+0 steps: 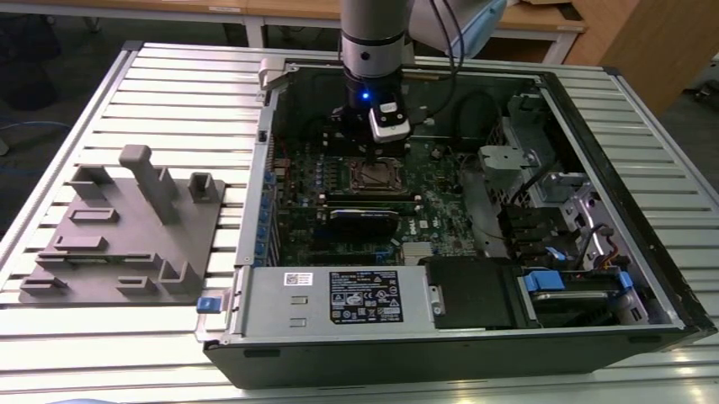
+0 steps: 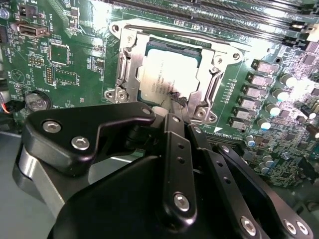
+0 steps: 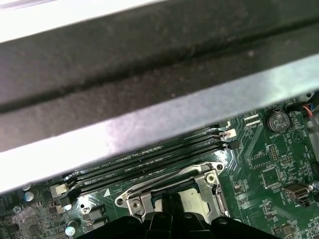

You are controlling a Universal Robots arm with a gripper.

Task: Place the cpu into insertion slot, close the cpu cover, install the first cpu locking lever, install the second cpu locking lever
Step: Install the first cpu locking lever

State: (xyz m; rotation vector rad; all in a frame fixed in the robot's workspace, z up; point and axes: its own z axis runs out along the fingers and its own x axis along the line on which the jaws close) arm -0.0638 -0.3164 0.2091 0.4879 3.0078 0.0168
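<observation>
Black metal jaws of the gripper are drawn together over the socket, their tips touching the flat silver square cpu at its edge nearest the wrist. The cpu lies seated in the insertion slot, with the thin silvery cpu cover folded down around it as a frame. In the exterior view the grey arm stands upright above the slot inside the open black computer case. At nine o'clock from the case, a grey moulded fixture tray lies on the slatted metal counter.
</observation>
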